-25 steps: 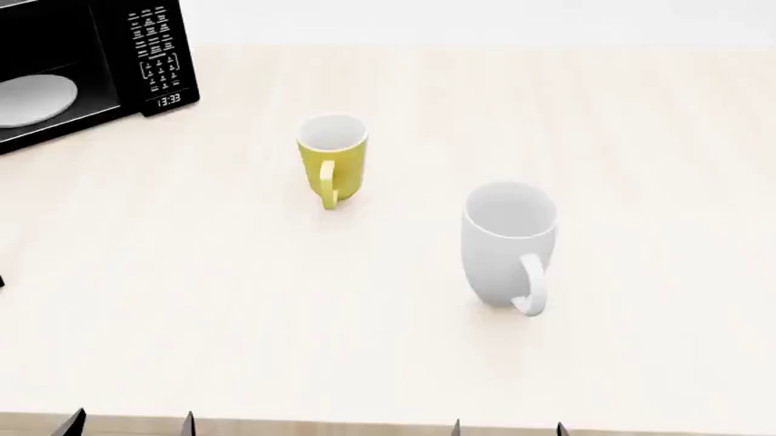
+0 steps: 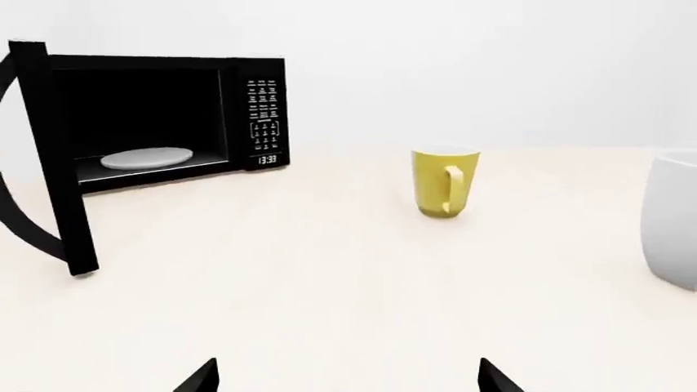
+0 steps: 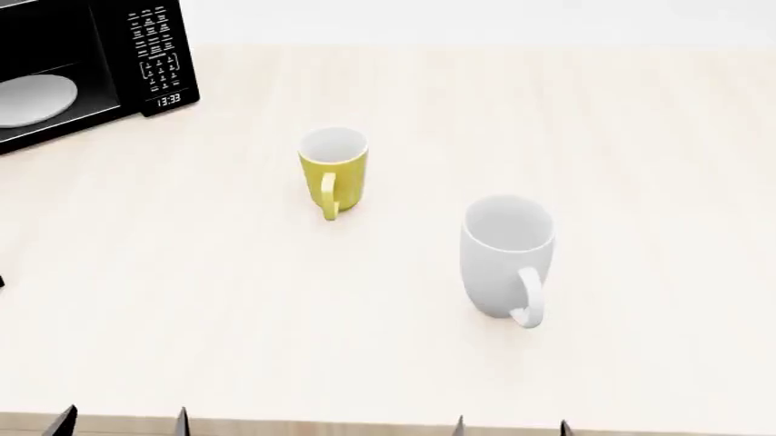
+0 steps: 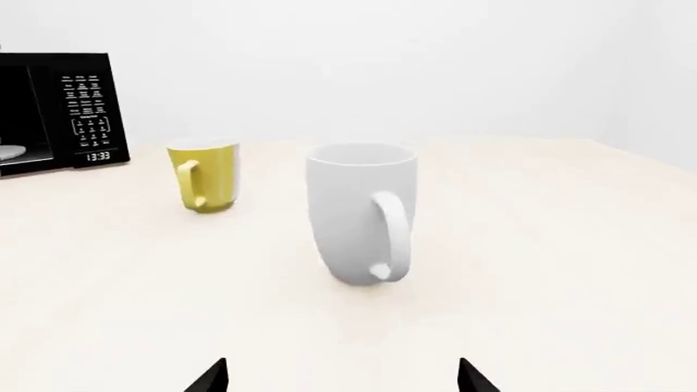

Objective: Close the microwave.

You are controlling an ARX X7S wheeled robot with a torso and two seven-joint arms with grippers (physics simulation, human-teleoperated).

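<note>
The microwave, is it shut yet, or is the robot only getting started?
Only getting started. Done: nothing shows yet; the microwave has its door swung wide open, the white turntable plate in plain sight. In hand: nothing; the left tool and right tool are open and apart from everything. Left: reach the door and push it shut.

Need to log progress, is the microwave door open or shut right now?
Open. The microwave door swings out edge-on, and the turntable plate shows in the bare cavity.
</note>
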